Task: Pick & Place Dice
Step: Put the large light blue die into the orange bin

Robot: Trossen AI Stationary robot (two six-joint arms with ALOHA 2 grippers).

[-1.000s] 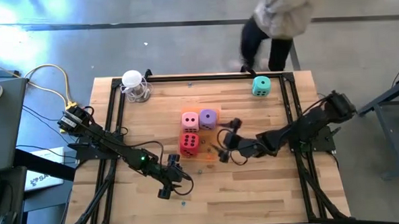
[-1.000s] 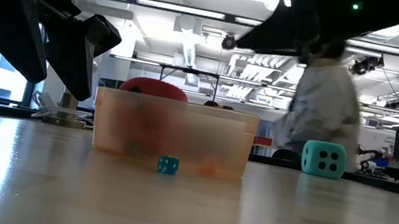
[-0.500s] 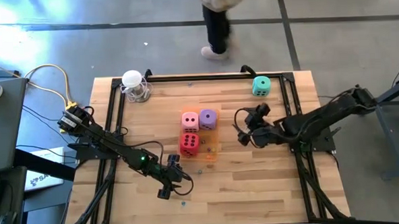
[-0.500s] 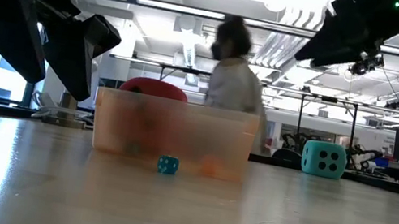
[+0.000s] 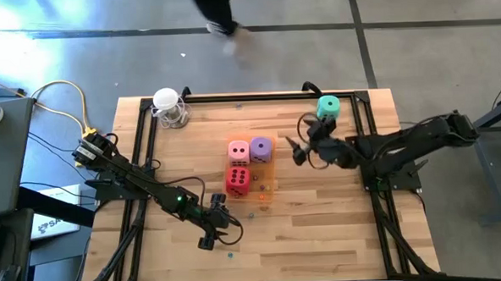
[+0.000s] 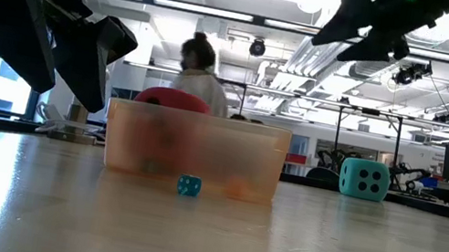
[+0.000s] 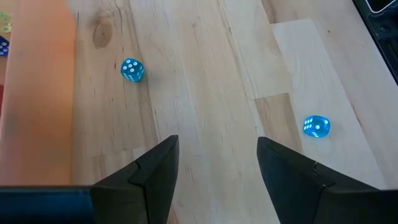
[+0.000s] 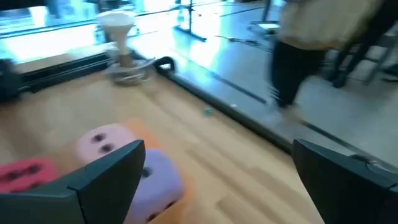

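Observation:
The red die [image 5: 238, 180], pink die [image 5: 238, 152] and purple die [image 5: 261, 148] sit together in the translucent orange tray [image 6: 193, 148] at mid-table. They also show in the right wrist view as pink [image 8: 102, 142], purple [image 8: 158, 180] and red [image 8: 25, 173]. The teal die [image 5: 327, 107] rests on the table at the far right, and shows in the low view [image 6: 364, 179]. My right gripper [image 5: 297, 145] is open and empty, raised between the purple and teal dice. My left gripper [image 5: 217, 237] is open and empty, near the table's front, on the near side of the tray.
Two tiny blue dice [image 7: 132, 70] [image 7: 316, 126] lie on the wood ahead of my left gripper. A white object on a wire stand [image 5: 168, 106] sits at the far left corner. Black frame rails [image 5: 373, 127] edge the table. A person [image 5: 215, 11] walks past beyond the far edge.
My right gripper has drawn away from the red die and the tray, gone toward the table's far right and the teal die, and turned about. The dice have stayed put. The person behind the table has walked from right to left.

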